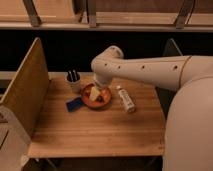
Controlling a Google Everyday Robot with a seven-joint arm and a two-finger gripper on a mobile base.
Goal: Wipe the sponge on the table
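Hovering at the frame's centre, my gripper (101,89) sits high over the orange plate's (86,102) upper edge, mostly hidden by the wrist; whether it is open or closed I cannot tell. The sponge (75,104) lies flat on the worktop (95,131), just left of the plate, lower-left of the gripper and apart from it.

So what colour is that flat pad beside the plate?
Dark blue sponge, clearest in the camera view; the claw hangs over the plate.
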